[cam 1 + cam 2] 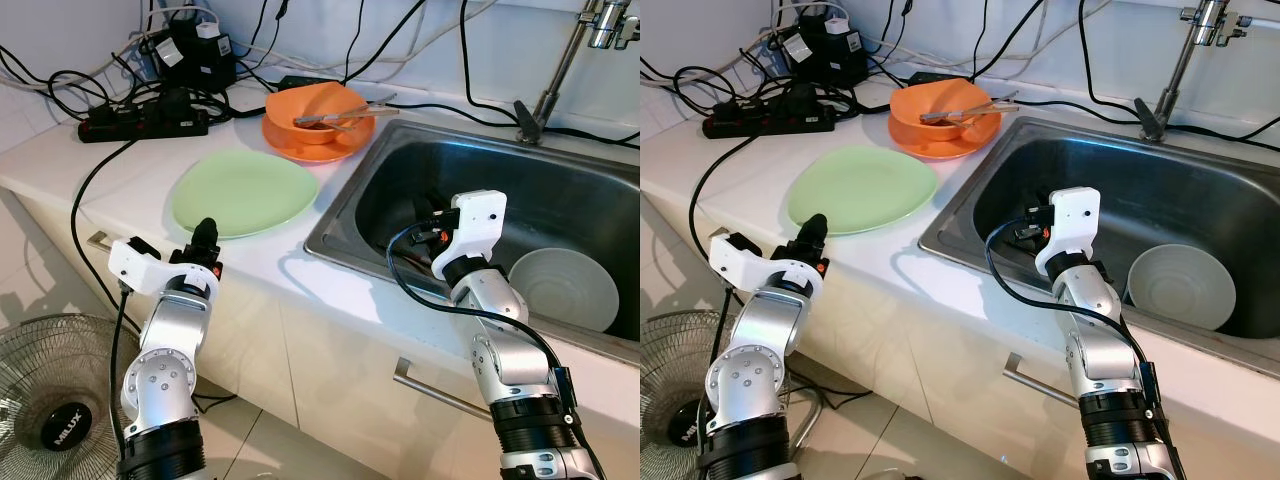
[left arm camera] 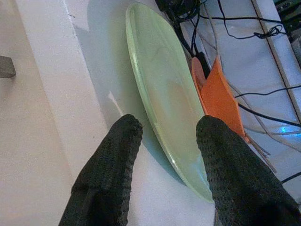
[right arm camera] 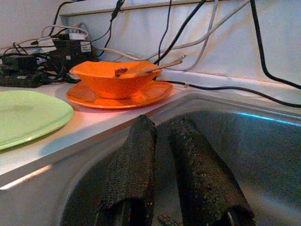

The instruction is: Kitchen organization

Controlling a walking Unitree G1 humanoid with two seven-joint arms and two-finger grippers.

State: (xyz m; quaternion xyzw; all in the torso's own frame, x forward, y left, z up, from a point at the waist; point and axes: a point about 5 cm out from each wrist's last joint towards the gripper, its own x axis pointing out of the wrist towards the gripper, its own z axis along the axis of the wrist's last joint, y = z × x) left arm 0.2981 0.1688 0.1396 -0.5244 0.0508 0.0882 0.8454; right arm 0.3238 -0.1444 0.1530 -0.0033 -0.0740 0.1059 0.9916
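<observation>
Nearest you, the left gripper (image 2: pixel 164 155) sits at the counter edge with its fingers spread apart, the near rim of the green plate (image 1: pixel 243 192) lying just between and beyond them, at about 12 o'clock from the wrist. Your right gripper (image 3: pixel 162 165) is held above the sink (image 1: pixel 560 170), fingers held slightly apart and empty, with the white bowl (image 1: pixel 565 288) lying on the sink floor at roughly 3 o'clock from it. Behind the plate, at 1 o'clock, the orange bowl (image 1: pixel 315 110) sits on its orange saucer (image 1: pixel 300 142) with utensils (image 1: pixel 345 115) resting in it. You look to be in the approach to picking up the green plate. Next you would need to slide one finger under the rim and the other over it, then close; the plate lies flat on the counter, so getting under that low edge is the tricky part.
</observation>
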